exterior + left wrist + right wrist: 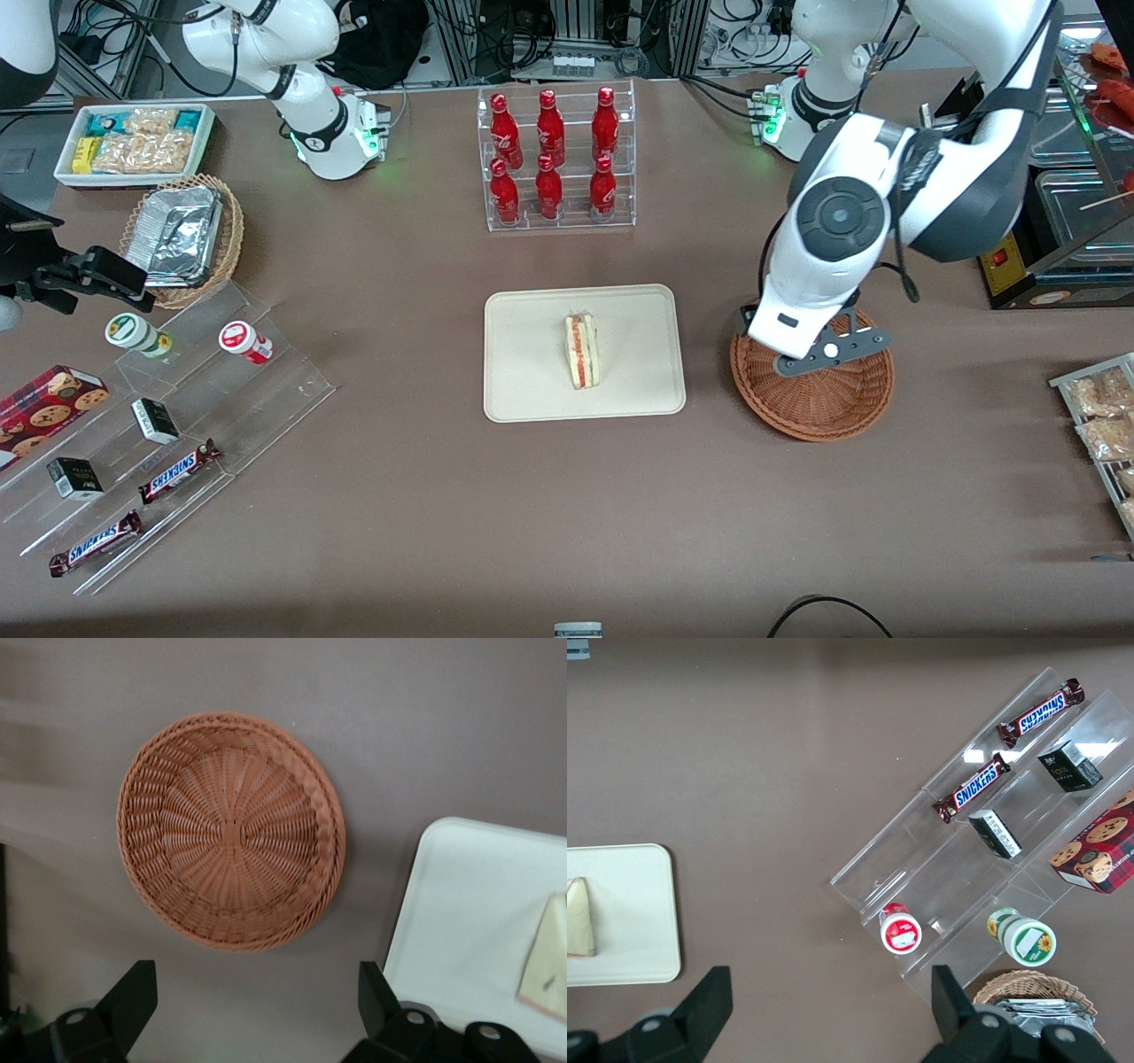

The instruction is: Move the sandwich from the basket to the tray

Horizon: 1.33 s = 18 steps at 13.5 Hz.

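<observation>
On the flat cream-coloured rectangular tray [523, 390] with its low rim lies the small triangular sandwich [582, 351] of pale bread, standing on one side near the tray's middle so that its red-orange and green filling stripe faces up. That position suggests the placing itself is done: the wedge rests clear of the rim on every side, where it cannot tip off onto the brown table [532, 532].

Beside the tray, toward the working arm's end of the table, sits the round, shallow, reddish-brown woven wicker basket [828, 416], and the wrist camera shows its bowl bare, with nothing left in it. Above that basket moves the left arm's gripper [257, 1014], spread wide, its two dark fingers [131, 997] well apart with only table between them and nothing held. I judge it is on the move, raised and emptied, because the carry is over and the arm is clear of the sandwich.

Farther from the front camera than the tray stands a clear acrylic rack of red bottles [554, 159], well apart from the work.
</observation>
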Motion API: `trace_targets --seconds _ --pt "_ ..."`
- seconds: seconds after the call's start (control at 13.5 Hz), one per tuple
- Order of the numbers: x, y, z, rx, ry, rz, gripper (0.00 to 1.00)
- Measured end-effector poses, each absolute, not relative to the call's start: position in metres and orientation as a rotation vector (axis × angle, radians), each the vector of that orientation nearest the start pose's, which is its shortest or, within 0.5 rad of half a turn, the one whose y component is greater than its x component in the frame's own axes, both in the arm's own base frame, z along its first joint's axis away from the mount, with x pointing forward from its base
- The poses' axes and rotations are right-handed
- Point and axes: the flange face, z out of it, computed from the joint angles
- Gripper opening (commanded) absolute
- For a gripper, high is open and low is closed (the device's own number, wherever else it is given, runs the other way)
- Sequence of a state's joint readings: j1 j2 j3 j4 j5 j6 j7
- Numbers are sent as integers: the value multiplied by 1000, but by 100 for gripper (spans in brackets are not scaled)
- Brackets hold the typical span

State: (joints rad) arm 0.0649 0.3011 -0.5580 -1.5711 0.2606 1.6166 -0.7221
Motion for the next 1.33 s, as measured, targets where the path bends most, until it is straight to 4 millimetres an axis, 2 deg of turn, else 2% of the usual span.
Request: trace_targets --seconds 0.22,0.59,1.11,1.19,1.33 --pt "564 -191 488 -2946 -192 264 100" --pt "550 -124 527 -2990 -77 371 100" --pt "529 -19 579 -3058 -34 403 100" --pt "527 -10 588 -3065 -35 384 100" --pt "526 -2 604 -3074 -41 340 100"
